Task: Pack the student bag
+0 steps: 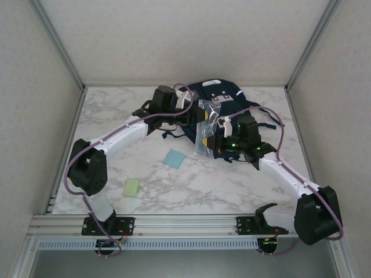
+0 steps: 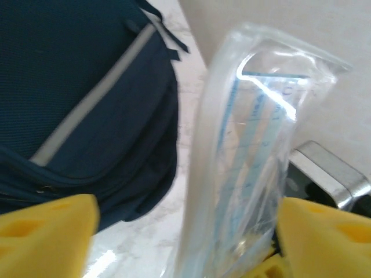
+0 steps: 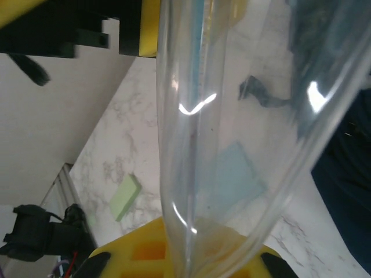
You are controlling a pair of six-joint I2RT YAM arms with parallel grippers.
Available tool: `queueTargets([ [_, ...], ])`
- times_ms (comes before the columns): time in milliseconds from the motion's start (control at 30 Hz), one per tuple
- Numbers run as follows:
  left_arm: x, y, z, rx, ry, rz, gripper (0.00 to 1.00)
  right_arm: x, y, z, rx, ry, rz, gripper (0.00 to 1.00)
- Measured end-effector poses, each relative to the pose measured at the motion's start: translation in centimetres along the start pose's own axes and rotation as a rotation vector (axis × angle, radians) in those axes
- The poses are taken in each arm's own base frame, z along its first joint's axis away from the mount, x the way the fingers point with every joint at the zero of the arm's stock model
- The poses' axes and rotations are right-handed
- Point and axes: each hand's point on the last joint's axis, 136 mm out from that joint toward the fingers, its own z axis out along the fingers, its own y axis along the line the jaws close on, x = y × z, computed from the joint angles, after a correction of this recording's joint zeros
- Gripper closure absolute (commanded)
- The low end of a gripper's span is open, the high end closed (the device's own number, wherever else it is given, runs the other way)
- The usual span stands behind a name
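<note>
Nearest the arm bases, a small pale green rectangular notepad [image 1: 132, 187] is seen lying flat on the white marble-patterned table [image 1: 243, 185]. A small light blue square notepad [image 1: 174, 158] lies a little beyond it, and the two are apart.

Further in, the right gripper [image 1: 213, 142] is clamped on the near end of a clear, flat plastic pouch [image 1: 208, 124]. In the right wrist view the film is seen rising straight out of the closed yellow fingers [image 3: 174, 249]. What looks like a pale blue ruler can be made out inside the pouch.

The left gripper [image 2: 185, 243] is placed at the pouch's far end. Its yellow fingers [image 2: 46, 231] stand wide apart, with the pouch passing between them, close to one finger. The pouch is therefore judged to be carried by the right arm alone.

Furthest away, the large dark navy fabric backpack with pale reflective stripes [image 1: 223, 92] lies at the far middle of the table. It is almost straight beyond the right gripper and just behind the pouch's far end. The pouch's long axis is pointed roughly at the backpack, so a push away from the bases is judged to be called for. Where the backpack's opening lies cannot be told.
</note>
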Motion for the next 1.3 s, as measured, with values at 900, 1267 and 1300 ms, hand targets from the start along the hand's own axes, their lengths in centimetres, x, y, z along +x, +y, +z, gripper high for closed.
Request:
queueTargets([
  [900,5.3,5.9,13.0,-0.665,0.172,0.674,0.01,-1.6,-16.9,-15.9,0.762,-0.246,0.492,1.0],
  [1267,4.2,7.4,14.9,-0.767,0.173,0.734,1.0,-0.1,-16.3,-14.8,0.692,-0.229,0.542,1.0],
  [1300,4.1,7.2,14.9,-0.754,0.172,0.722,1.0,-0.1,-16.2,-14.6,0.678,-0.232,0.546,1.0],
])
